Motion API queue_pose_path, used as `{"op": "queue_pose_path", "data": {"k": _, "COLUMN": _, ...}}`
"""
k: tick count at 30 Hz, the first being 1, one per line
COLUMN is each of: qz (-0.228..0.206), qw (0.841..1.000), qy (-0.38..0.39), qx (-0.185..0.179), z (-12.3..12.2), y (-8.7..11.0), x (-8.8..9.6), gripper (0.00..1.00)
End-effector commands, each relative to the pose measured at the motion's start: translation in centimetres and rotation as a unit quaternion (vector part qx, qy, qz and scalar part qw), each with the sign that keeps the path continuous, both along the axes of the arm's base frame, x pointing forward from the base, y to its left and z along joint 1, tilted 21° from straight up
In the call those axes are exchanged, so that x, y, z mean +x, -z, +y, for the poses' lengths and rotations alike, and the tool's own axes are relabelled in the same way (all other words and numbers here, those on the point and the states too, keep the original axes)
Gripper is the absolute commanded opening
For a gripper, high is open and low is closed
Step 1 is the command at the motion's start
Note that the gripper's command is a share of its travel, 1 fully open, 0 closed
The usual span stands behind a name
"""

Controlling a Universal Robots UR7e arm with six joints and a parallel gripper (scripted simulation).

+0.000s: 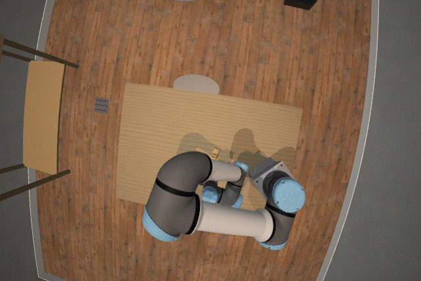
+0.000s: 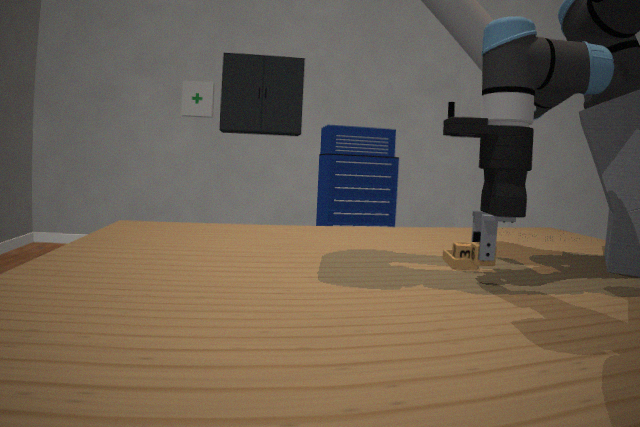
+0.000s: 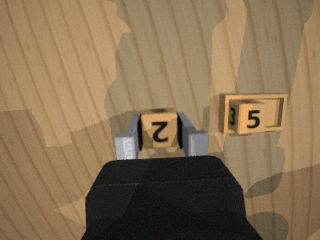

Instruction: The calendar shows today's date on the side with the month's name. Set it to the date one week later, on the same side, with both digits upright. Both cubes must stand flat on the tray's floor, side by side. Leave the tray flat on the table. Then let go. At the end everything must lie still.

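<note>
My gripper (image 2: 487, 258) (image 3: 159, 124) points down, its fingers shut on a wooden cube (image 3: 160, 139) with a 2 on its top face, upside down in the wrist view. The cube is low over the table beside the tray; whether it touches the table cannot be told. The small wooden tray (image 2: 461, 265) (image 3: 256, 95) lies to the right in the wrist view. A second cube (image 2: 463, 252) (image 3: 253, 119) stands in the tray's left part, with a 5 on top and a 3 on one side. No month's name is visible.
The wooden table (image 1: 152, 118) (image 2: 206, 308) carries the tray and the arm's shadows. The robot's base (image 1: 272, 172) stands at the table's right side in the top view. The tray's right part is uncovered in the wrist view. A blue drawer cabinet (image 2: 357, 179) stands behind the table.
</note>
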State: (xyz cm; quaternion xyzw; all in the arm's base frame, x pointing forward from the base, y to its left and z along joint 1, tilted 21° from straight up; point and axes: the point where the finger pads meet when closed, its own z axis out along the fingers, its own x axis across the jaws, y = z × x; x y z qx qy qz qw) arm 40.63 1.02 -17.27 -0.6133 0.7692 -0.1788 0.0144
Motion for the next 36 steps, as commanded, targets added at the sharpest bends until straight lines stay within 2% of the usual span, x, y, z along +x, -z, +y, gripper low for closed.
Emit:
{"op": "queue_pose_path", "data": {"k": 1, "qz": -0.004, "qw": 1.000, "qy": 0.000, "qx": 0.000, "z": -0.51, "y": 1.45, "x": 0.66, "gripper": 0.57}}
{"op": "queue_pose_path", "data": {"k": 10, "qz": -0.004, "qw": 1.000, "qy": 0.000, "qx": -0.001, "z": -0.72, "y": 2.15, "x": 0.84, "gripper": 0.57}}
{"op": "queue_pose_path", "data": {"k": 36, "qz": -0.003, "qw": 1.000, "qy": -0.001, "qx": 0.000, "z": -0.66, "y": 2.12, "x": 0.74, "gripper": 0.57}}
